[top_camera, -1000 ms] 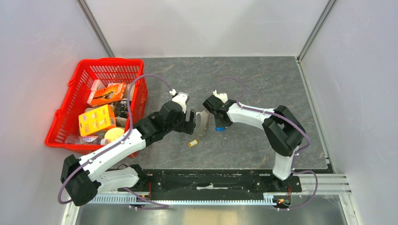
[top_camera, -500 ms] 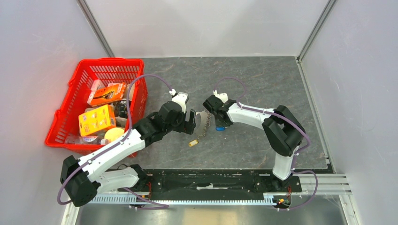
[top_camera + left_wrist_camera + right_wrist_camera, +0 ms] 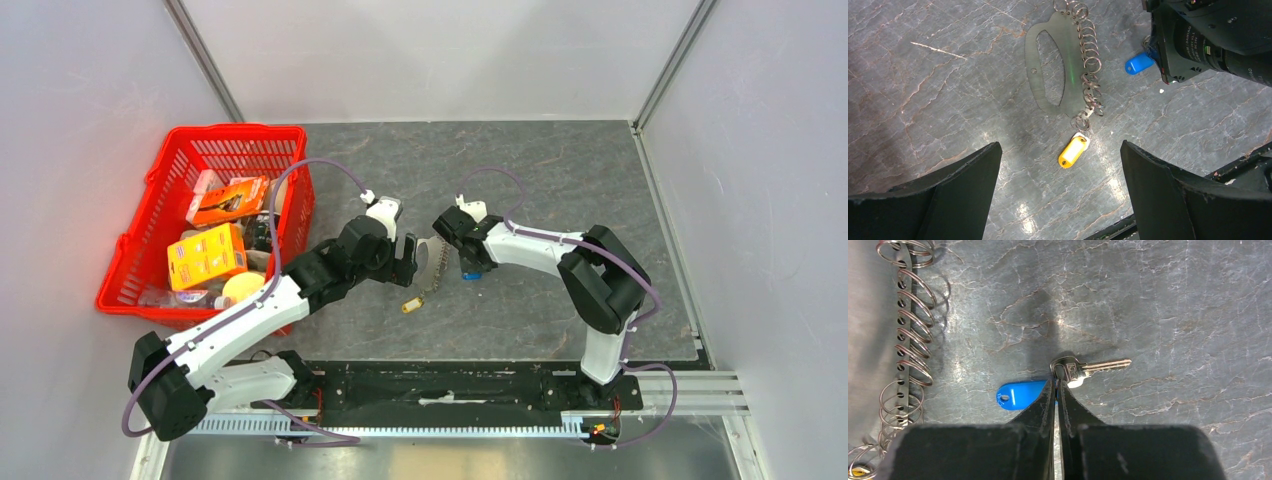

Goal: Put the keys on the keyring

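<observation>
The keyring is a flat grey metal loop with a row of silver rings along its edge, lying on the stone tabletop. The yellow key tag hangs at the last ring of that row. The blue key tag lies to the right of the rings, joined to a silver key. My right gripper is shut, tips pinched where the blue tag meets the key. My left gripper is open and empty, well above the table, to the left of the loop.
A red basket full of packaged items stands at the left of the table. The right wrist body sits close beside the rings. Grey walls close in the table on three sides.
The right gripper has shifted slightly at the blue tag. The left arm, the keyring and the yellow tag have not moved.
</observation>
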